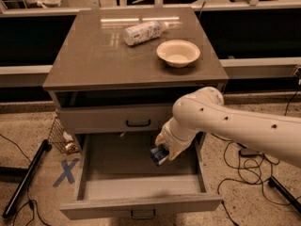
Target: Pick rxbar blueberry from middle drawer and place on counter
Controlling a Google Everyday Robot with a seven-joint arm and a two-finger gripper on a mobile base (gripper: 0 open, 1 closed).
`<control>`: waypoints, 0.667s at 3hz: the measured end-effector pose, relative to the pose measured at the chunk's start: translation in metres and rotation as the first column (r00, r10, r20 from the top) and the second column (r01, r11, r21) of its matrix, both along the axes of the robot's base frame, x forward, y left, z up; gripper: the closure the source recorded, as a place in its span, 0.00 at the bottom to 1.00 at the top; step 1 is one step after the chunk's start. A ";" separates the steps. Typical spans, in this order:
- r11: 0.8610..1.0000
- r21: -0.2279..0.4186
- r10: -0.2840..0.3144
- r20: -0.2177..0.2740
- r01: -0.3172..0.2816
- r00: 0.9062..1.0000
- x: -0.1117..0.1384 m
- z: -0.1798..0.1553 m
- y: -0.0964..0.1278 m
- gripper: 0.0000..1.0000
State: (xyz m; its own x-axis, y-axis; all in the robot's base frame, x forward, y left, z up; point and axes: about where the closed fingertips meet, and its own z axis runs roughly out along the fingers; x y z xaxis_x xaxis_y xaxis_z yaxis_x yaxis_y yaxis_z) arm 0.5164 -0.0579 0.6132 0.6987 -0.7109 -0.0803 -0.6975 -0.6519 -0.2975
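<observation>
My gripper [163, 150] hangs over the right side of the open middle drawer [141, 187], above its floor and below the counter [94, 55]. It is shut on the rxbar blueberry [159, 155], a small dark blue bar with pale lettering that sticks out under the white wrist. The drawer floor under it is bare. My white arm [235, 124] reaches in from the right, crossing the drawer's right side.
A white bottle [143, 32] lies on its side at the back of the counter, with a cream bowl [178, 53] to its right. The upper drawer front [138, 119] with a black handle is closed. Cables and a blue X mark [67, 172] lie on the floor.
</observation>
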 end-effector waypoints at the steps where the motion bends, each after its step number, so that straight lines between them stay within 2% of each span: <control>1: 0.993 -0.114 0.049 0.078 -0.040 0.996 0.008 0.076 -0.003 1.00; 2: 0.974 -0.220 0.087 0.137 -0.056 0.987 0.026 0.142 -0.001 1.00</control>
